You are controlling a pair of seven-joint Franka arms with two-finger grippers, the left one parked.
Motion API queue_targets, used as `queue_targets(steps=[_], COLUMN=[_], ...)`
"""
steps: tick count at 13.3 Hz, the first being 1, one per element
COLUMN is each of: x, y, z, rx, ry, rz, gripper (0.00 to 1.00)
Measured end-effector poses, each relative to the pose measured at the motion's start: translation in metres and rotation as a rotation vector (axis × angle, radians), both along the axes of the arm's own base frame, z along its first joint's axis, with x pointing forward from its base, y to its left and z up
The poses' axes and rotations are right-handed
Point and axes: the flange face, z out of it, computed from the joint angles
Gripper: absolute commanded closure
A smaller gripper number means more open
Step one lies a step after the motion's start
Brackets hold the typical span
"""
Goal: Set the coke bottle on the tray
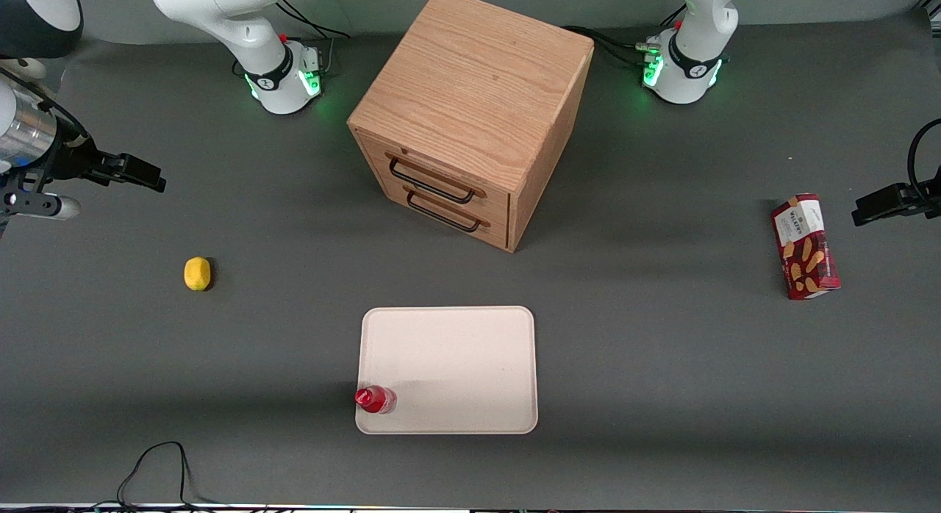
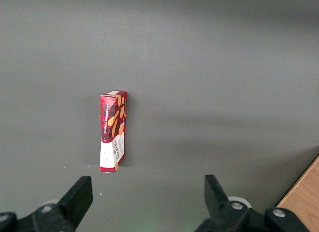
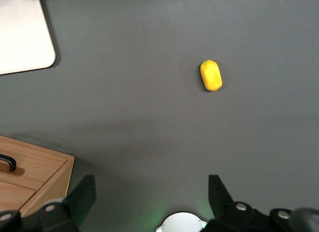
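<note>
The bench (image 1: pixel 647 395) is covered with a dark grey matte surface, and soft shadows are seen across it. Along its edge nearest to the front camera a thin black cable (image 1: pixel 158 469) is lying. A wooden cabinet (image 1: pixel 470 116) with two drawers and black handles is placed in the middle, farther from the front camera than the tray (image 1: pixel 456 351). The cream-white tray lies flat in front of the cabinet's drawers. The coke bottle (image 1: pixel 376 399) is standing upright on the tray, at the corner nearest to the front camera and toward the working arm's end, just inside the low rim. A small yellow lemon-like fruit (image 1: pixel 197 273) is lying toward the working arm's end of the bench, well apart from the tray. A dark red biscuit box (image 1: pixel 805 246) is found toward the parked arm's end. The claw (image 1: pixel 136 171) is held above the bench at the working arm's end, well apart from the bottle, and nothing is between its fingers. In the right wrist view its two fingers (image 3: pixel 82 197) are seen spread apart over the bare grey surface, with the yellow fruit (image 3: pixel 211 75), a corner of the tray (image 3: pixel 25 43) and a part of the cabinet (image 3: pixel 35 177) also visible; only a small part of the bottle is shown there. Only the left wrist view shows the narrow side of the biscuit box (image 2: pixel 113 131), which stands on its edge.
</note>
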Motion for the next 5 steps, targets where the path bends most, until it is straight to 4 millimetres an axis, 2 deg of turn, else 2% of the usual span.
queue_targets(steps=[5], x=[0.001], y=[0.020], z=[0.000], rx=[0.003], ry=[0.004], rz=[0.042], gripper=[0.00])
